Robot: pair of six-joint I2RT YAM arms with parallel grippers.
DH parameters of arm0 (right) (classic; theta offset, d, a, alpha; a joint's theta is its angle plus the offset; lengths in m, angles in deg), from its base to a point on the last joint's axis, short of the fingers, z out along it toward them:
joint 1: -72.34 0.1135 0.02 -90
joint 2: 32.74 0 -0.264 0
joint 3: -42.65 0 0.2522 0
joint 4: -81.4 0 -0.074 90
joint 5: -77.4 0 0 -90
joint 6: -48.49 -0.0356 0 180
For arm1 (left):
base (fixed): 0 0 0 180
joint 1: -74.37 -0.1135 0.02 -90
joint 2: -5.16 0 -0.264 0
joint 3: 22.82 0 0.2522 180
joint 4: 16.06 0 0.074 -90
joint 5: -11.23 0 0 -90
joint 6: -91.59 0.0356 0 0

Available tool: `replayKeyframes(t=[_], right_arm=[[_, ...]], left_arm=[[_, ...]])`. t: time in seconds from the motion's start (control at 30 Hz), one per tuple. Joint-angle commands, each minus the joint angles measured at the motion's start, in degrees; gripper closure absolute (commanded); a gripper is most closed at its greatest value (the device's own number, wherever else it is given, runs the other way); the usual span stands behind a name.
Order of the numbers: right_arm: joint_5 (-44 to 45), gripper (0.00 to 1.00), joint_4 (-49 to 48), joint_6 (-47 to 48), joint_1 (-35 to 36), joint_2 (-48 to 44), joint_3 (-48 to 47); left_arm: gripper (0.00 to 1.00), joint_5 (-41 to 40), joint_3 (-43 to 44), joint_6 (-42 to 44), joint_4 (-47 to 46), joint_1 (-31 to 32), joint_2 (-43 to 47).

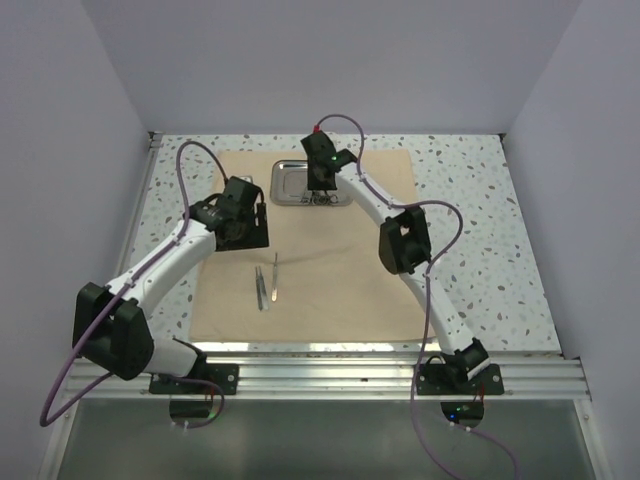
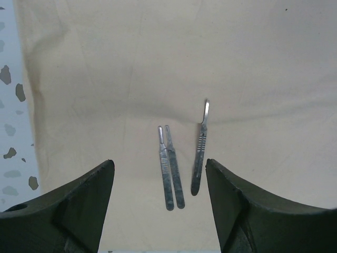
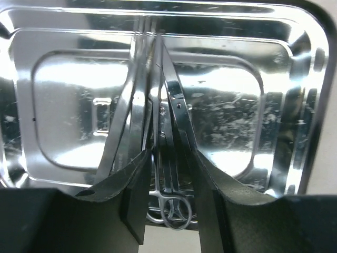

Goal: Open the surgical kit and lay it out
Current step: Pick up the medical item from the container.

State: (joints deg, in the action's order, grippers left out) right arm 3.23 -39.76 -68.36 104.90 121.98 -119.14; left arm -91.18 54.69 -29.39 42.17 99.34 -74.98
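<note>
**tom_k:** Surgical kit's cloth wrap (image 1: 340, 290) lies spread flat on the table (image 1: 470, 200). The steel tray (image 1: 290, 180) sits at the wrap's far edge, about mid-width. Where are the arms?

**jo88:** right gripper (image 3: 168, 155) is at that far edge too, down in the tray, with its fingers (image 3: 131, 184) either side of the scissors (image 3: 178, 113) and other silver bits bunched there. Squeezing or just straddling them, honestly can't tell. Left gripper (image 2: 159, 164) hangs over the wrap's left side, jaws wide, holding nothing. Under it two scalpel handles (image 2: 168, 174) lie side by side on the wrap, with a third handle (image 2: 200, 150) just beside them.
</note>
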Motion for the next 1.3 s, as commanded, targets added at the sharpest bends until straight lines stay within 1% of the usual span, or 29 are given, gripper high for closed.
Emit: replayKeyframes(t=[0.0,0.1,0.2,0.27,0.3,0.33,0.47,0.57,0.7,0.83,1.07,1.27], right_arm=[[-2.04,0.61,3.43,-0.04,2.86,4.63,-0.6],[-2.04,0.67,5.27,-0.04,3.13,5.77,-0.6],[-1.16,0.76,6.95,0.31,3.21,6.04,0.19],[-0.81,0.86,7.04,0.31,3.21,5.43,1.94],[-0.37,0.96,7.13,0.31,3.13,5.25,2.39],[0.24,1.0,7.21,0.05,3.21,5.25,2.65],[1.39,1.0,7.83,-0.66,3.13,4.98,2.22],[3.49,1.0,7.22,-0.22,3.04,2.71,1.6],[6.57,1.0,4.5,0.66,2.25,-3.27,2.56],[9.65,1.0,1.86,2.33,1.81,-12.13,5.37],[9.65,1.0,0.45,3.91,1.81,-19.61,4.76],[9.3,1.0,0.36,4.09,1.55,-22.96,6.07]], left_arm=[[0.26,-2.45,-0.99,-1.01,1.15,-0.63,2.88],[0.26,-2.54,-2.22,-0.4,0.71,-1.15,3.58],[0.26,-2.45,-3.28,0.39,0.01,-1.68,3.85],[0.26,-2.28,-3.63,0.83,-0.26,-2.03,3.85],[0.26,-2.19,-3.63,1.36,-0.43,-2.29,3.85],[0.26,-2.1,-3.63,1.62,-0.52,-2.47,3.85],[0.26,-1.13,-3.54,3.29,-1.31,-3.44,3.5],[0.26,-0.17,-3.19,4.52,-2.1,-3.79,2.19],[0.27,0.8,-1.44,6.28,-3.07,-3.88,0.16],[0.27,2.03,1.55,7.25,-4.3,-3.88,-2.03],[0.28,5.02,4.37,7.69,-6.67,-3.88,-5.46],[0.29,5.99,5.6,8.22,-7.38,-3.88,-6.96]])
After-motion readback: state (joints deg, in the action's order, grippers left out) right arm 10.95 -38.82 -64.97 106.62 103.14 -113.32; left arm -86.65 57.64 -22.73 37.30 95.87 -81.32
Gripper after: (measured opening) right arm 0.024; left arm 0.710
